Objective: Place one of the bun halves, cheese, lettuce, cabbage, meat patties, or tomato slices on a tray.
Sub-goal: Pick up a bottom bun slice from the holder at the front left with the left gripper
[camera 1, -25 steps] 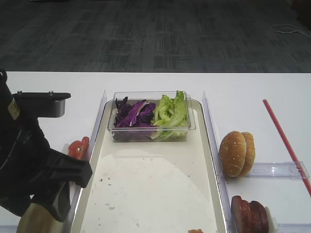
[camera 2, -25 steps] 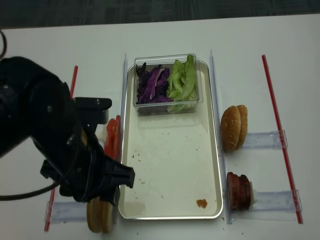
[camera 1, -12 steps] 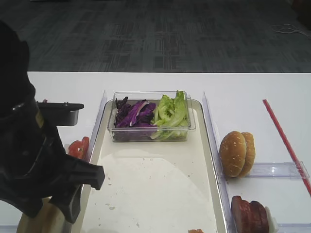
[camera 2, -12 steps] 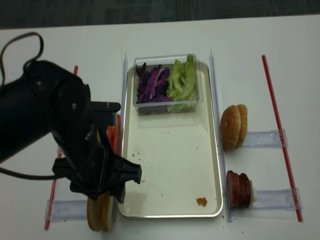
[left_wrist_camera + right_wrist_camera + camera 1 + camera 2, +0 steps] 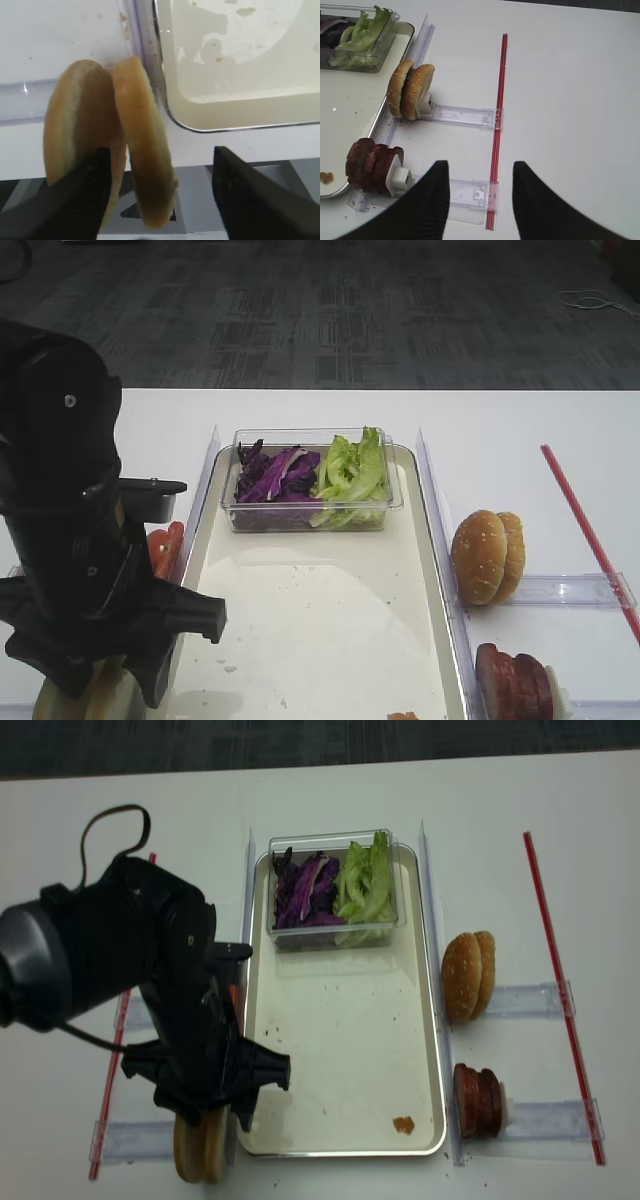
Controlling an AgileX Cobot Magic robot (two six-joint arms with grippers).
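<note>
Nearest the camera, the left gripper [image 5: 159, 195] hangs with its jaws spread wide over two upright bun halves [image 5: 112, 140] standing on edge just outside the near-left corner of the tray [image 5: 200, 122]; one finger [image 5: 82, 192] lies against the left half, the other finger [image 5: 245, 192] stands apart over the tray's rim, and nothing is gripped. In the overhead view these bun halves [image 5: 203, 1148] sit beneath the black arm, beside the tray [image 5: 345, 1050], with tomato slices [image 5: 163, 545] just behind the arm. The right gripper [image 5: 480, 200] hovers open and empty above the white table [image 5: 570, 100], near a red strip [image 5: 497, 125]. Right of the tray stand the meat patties [image 5: 478, 1100] and, farther back, two sesame-seeded buns [image 5: 468, 975]. At the tray's far end a clear tub [image 5: 335, 935] holds purple cabbage [image 5: 303, 892] on the left and lettuce [image 5: 364, 882] on the right.
</note>
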